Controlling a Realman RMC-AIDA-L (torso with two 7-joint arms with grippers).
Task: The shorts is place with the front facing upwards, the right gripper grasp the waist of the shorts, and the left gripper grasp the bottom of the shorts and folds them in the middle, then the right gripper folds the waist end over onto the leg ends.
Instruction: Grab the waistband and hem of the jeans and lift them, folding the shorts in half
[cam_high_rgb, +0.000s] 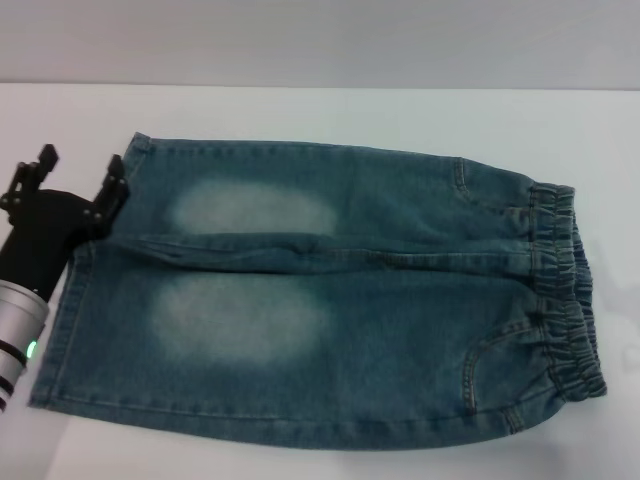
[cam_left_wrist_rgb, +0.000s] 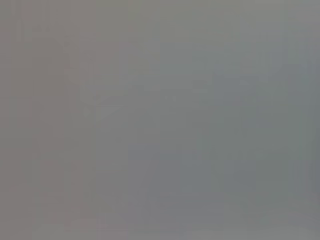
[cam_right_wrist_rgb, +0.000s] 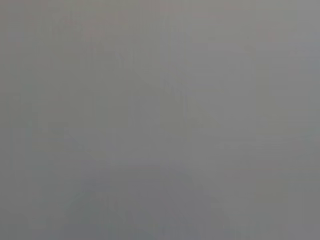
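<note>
The shorts (cam_high_rgb: 330, 300) lie flat and front up on the white table (cam_high_rgb: 320, 110) in the head view. Their gathered elastic waist (cam_high_rgb: 565, 290) is at the right. The bottom of the shorts, two straight leg ends (cam_high_rgb: 55, 340), is at the left. My left gripper (cam_high_rgb: 72, 182) is at the left edge beside the far leg's hem (cam_high_rgb: 128, 170), open, with nothing between its fingers. One fingertip (cam_high_rgb: 114, 188) is at that hem. The right gripper is out of view. Both wrist views show only flat grey.
Bare white table surrounds the shorts at the back, on the left and on the right. The near edge of the shorts runs close to the bottom of the head view.
</note>
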